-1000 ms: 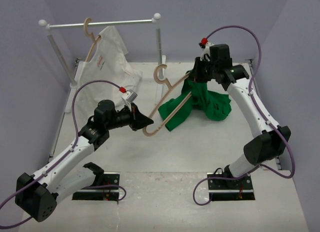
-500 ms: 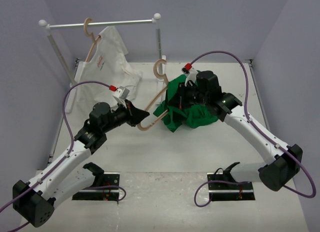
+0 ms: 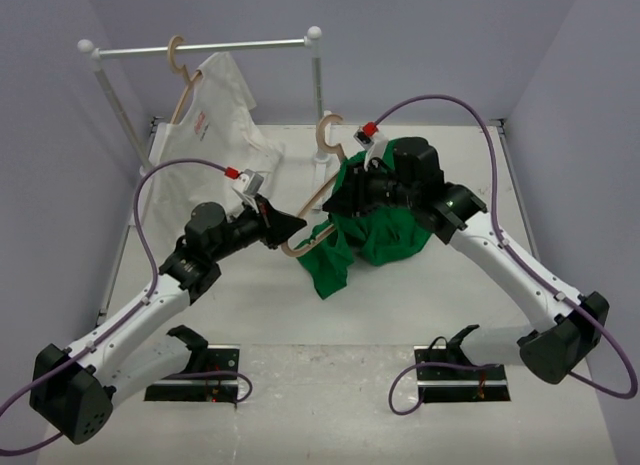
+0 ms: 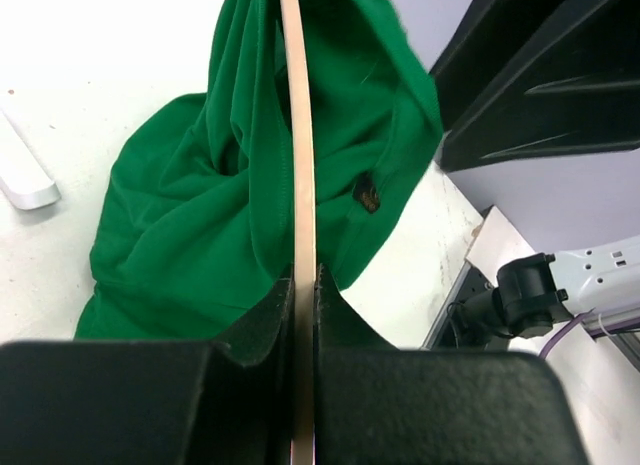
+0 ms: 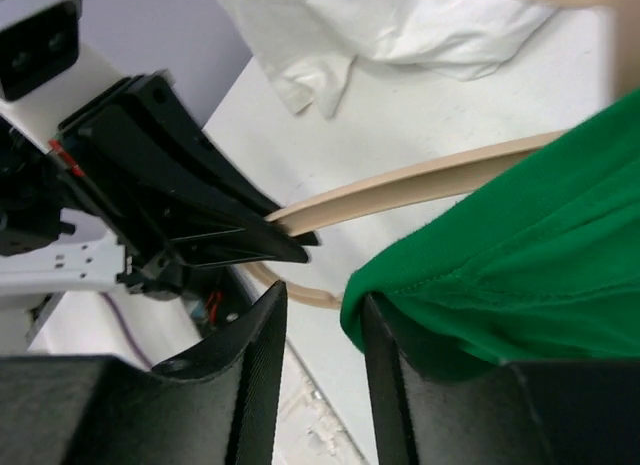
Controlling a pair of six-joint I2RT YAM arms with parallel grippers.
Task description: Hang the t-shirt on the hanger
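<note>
Right fingers [image 5: 262, 355] have just sprung apart, freeing the t-shirt [image 3: 385, 235], which now hangs mid-frame over one arm of the hanger [image 4: 298, 135] that my left fingers [image 4: 265, 315] clamp, so one shoulder seems on.

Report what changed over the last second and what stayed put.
The right gripper swung in from the far right toward the left gripper, dragging the t-shirt further along the hanger. The cloth now hangs lower on the near side. Its jaws, closed on the cloth before, now stand apart. The left gripper stays clamped on the hanger's end, barely shifted. The white t-shirt on the rail is unchanged.
</note>
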